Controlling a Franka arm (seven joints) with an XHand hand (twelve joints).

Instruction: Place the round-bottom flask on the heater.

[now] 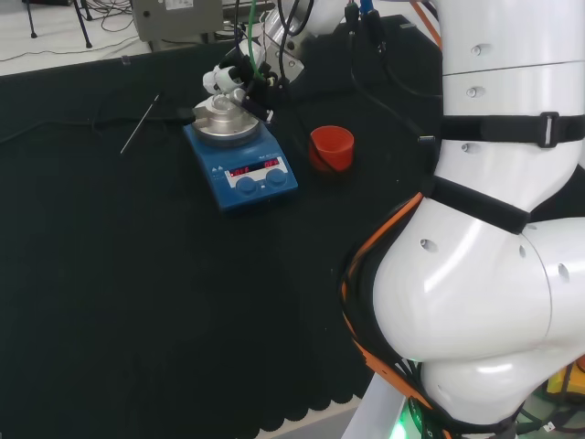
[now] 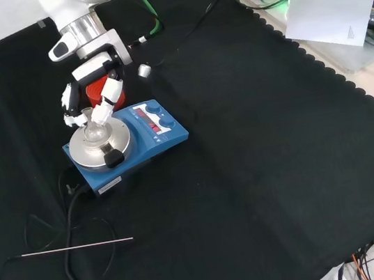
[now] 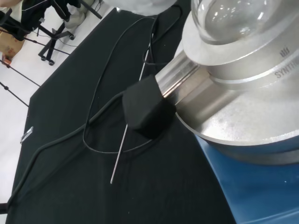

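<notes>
The black and white hand (image 2: 93,97) is pinching the neck of the clear glass round-bottom flask (image 2: 94,128), which is sitting below it in the blue heater's (image 2: 147,146) silver metal bowl.

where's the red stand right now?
In the head view the red stand sits on the black cloth just right of the blue heater, apart from it. In the front view it shows behind the hand, beyond the heater.
</notes>
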